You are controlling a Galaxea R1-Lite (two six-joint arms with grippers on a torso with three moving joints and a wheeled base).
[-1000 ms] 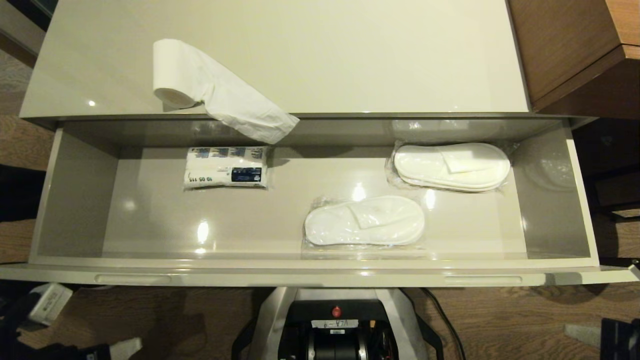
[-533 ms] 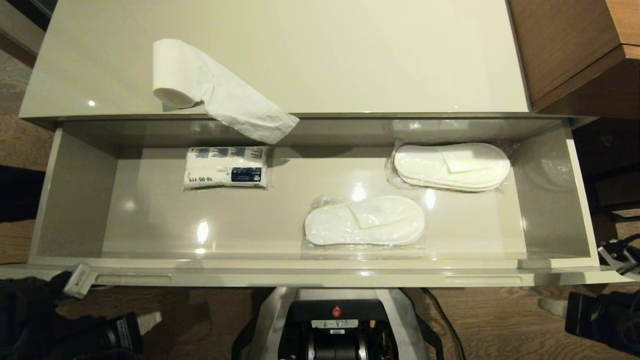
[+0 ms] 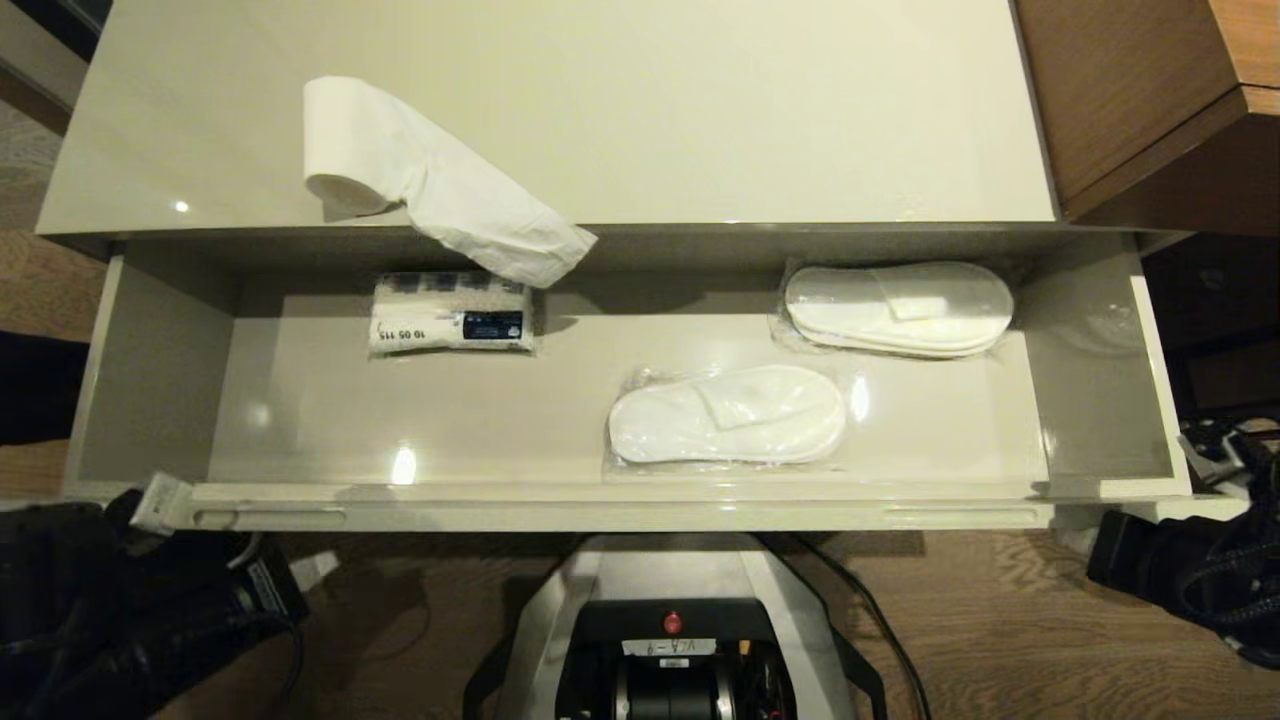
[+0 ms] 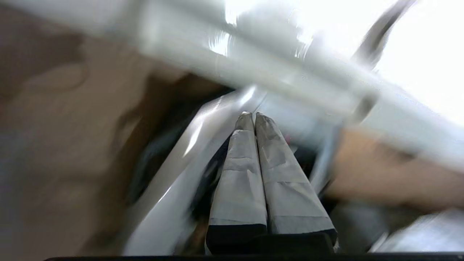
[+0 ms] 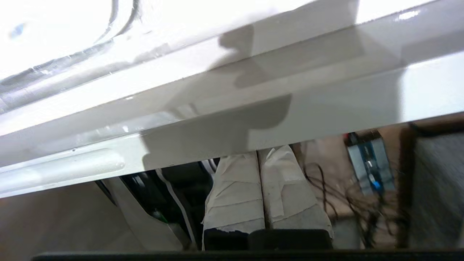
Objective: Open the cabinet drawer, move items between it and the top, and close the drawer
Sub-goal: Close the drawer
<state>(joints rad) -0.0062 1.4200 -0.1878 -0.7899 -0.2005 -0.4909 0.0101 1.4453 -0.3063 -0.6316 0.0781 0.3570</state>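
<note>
Both grippers pressed together, empty: left gripper point(image 3: 160, 500) at the drawer point(image 3: 620, 505) front's left end, right gripper point(image 5: 258, 154) at its right end. Two slipper packs point(image 3: 727, 414) inside, paper roll point(image 3: 400, 170) on the top point(image 3: 700, 110).

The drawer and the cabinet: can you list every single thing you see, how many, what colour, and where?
Cabinet drawer: one, beige-grey, pulled open.
Top: one, cream-white, behind the drawer.
Paper roll: one, white, on the top's left, its tail hanging over the front edge.
Slipper pairs: two, white in clear wrap, in the drawer, one mid-front, one back right.
Printed packet: one, white and blue, back left in the drawer.
Wooden furniture: brown, right of the cabinet.
Left claw: shut, at the drawer's front left corner.
Right claw: shut, at the drawer's front right end.
</note>
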